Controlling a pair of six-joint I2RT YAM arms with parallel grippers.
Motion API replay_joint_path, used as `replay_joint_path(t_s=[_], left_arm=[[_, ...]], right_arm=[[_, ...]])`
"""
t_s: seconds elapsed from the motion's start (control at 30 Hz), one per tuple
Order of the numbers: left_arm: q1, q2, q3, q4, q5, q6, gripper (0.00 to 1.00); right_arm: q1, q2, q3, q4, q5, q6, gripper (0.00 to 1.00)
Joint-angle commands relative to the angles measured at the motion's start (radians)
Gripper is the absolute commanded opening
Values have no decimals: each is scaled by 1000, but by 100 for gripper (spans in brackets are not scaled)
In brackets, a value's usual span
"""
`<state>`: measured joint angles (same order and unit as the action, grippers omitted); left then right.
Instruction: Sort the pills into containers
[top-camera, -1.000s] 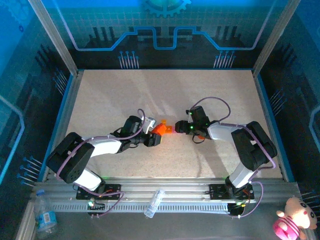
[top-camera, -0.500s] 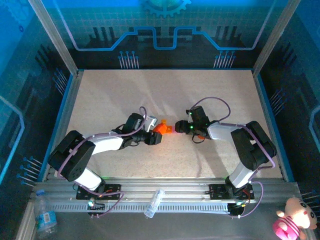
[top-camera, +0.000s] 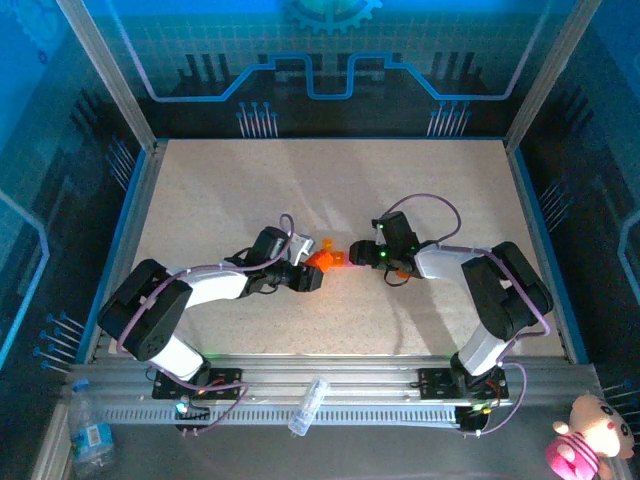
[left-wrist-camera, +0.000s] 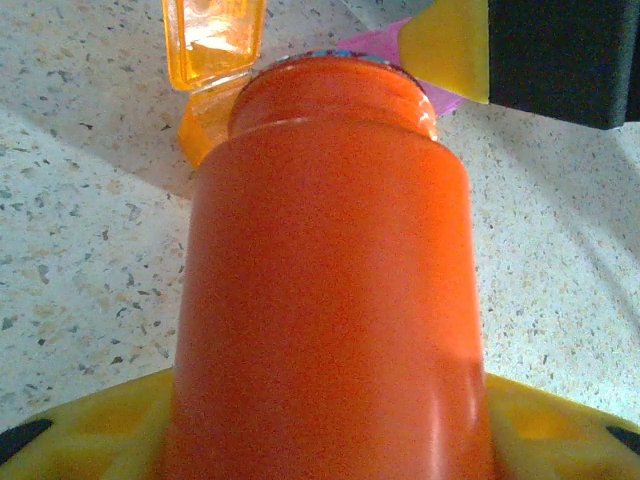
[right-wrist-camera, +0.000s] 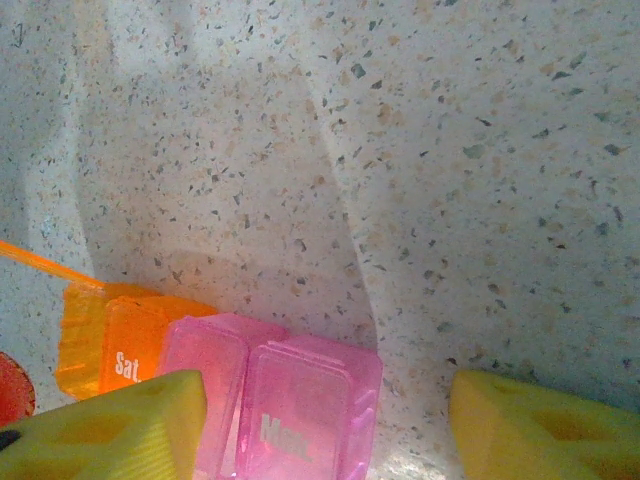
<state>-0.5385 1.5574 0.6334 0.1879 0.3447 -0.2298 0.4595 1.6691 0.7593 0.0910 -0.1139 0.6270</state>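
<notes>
Clamped by L gripper (left-wrist-camera: 320, 450): orange bottle (left-wrist-camera: 325, 280), yellow pads (left-wrist-camera: 80, 430) either side of its base, mouth just beside lid-up orange box of containers (left-wrist-camera: 210, 40), w/ R fingertip (left-wrist-camera: 445, 50) right behind at pink end, all from L wrist cam. Held open, jaws well apart either side of strip's pink end: R gripper (right-wrist-camera: 325, 425); from R wrist cam, containers (right-wrist-camera: 270, 400) legible as joined strip, orange "Sat.", then a pink one, then pink "Mon.", by one fingertip, clear of the other. From top cam, just grippers nose to nose mid-table w/ orange blob betw. them, labels & pads too small to tell.
</notes>
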Motion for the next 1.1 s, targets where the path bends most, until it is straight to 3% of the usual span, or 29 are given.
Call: replay_joint_path(t_s=[0.0, 0.77, 1.07], left_arm=[[6, 5, 28, -3, 5, 20, 0], [6, -11, 32, -5, 11, 16, 0], [6, -17, 34, -5, 12, 14, 0]], right_arm=[[28, 12, 18, 21, -24, -12, 67], [66, 111, 142, -276, 104, -38, 64], [70, 66, 169, -270, 58, -43, 66]])
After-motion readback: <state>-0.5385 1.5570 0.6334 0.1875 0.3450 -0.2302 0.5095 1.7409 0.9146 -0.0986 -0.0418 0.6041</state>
